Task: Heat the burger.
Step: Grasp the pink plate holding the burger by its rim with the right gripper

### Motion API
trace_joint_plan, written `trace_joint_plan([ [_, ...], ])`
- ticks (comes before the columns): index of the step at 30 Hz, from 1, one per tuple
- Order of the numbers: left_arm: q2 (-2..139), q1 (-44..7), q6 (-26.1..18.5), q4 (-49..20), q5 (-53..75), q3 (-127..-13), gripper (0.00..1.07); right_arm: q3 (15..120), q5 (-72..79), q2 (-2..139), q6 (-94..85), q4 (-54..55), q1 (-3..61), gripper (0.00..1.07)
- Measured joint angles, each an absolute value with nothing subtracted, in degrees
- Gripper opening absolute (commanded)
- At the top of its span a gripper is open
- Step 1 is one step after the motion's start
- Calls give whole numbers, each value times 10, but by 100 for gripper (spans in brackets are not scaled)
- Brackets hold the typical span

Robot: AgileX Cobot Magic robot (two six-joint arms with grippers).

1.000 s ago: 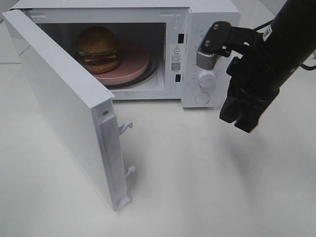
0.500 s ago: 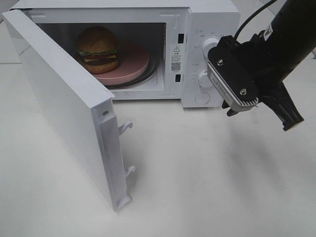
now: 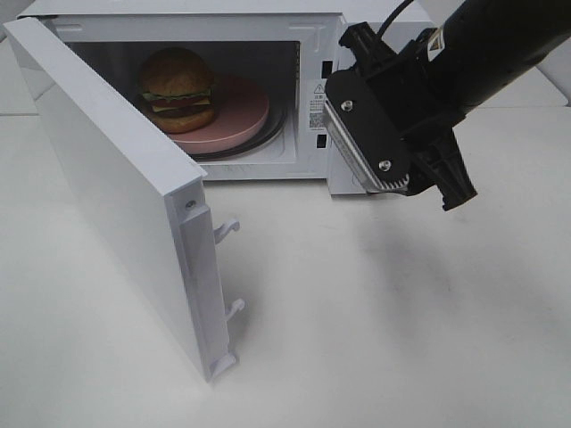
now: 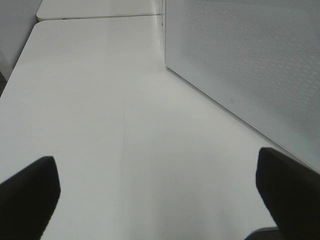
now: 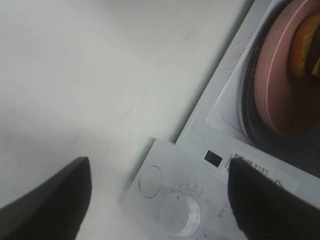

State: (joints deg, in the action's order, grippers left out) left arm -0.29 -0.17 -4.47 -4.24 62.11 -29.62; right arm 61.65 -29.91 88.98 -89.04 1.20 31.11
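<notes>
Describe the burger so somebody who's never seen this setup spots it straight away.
Look at the white microwave with its door swung open. Inside sits a round pink plate, and the burger stands on its left side. It alone is domed and golden-brown, with green lettuce showing.

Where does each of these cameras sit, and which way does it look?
Exterior high: mounted above, looking down on the open microwave and the right tool.
Left wrist: on the left arm, looking along the table past the open left tool toward a perforated white panel.
Right wrist: on the right arm, looking past the open right tool at the dial.
Shared: exterior high and right wrist both show the burger on the pink plate.
</notes>
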Motion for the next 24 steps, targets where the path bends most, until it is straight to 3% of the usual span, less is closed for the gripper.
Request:
trace_joint_plan([
  [24,-3,-2,-45,-42,621,-296,100,712,-183,1032,-794,7,346,87],
])
